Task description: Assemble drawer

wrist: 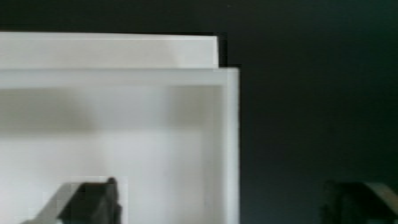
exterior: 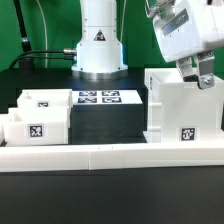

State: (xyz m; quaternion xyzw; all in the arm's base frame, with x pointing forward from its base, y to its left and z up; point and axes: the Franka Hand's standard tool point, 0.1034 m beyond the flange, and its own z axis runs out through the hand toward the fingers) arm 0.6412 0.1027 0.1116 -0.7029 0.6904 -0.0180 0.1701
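— Presently, where is the drawer's housing (exterior: 180,110) to be found?

— It is stood upright on the worktop (exterior: 110,128), at the exterior view's right, just behind the border rail (exterior: 100,156). The two box trays (exterior: 30,125) are set close together at the exterior view's left, well apart from it. Neither has been slid in.

— And the fingers (wrist: 93,203)?

— They are spread wide and nothing is held. They straddle one wall of the housing, tips just below its rim, toward its right side in the exterior view. In the wrist view the upper edge of one wall is seen lying between them, with one finger over the white housing and the other over dark worktop. Whether anything is touched cannot be made out.

— Which step is judged to be in hand?

— A release of that wall of the housing, probably so that a tray can be fetched.

— What is called for next?

— A straight rise, so that the wall is cleared evenly, with the fingers kept open. Were the rise skewed, the wall's edge could be struck and the housing nudged. The marker board (exterior: 97,97) beside the trays is to be left alone.
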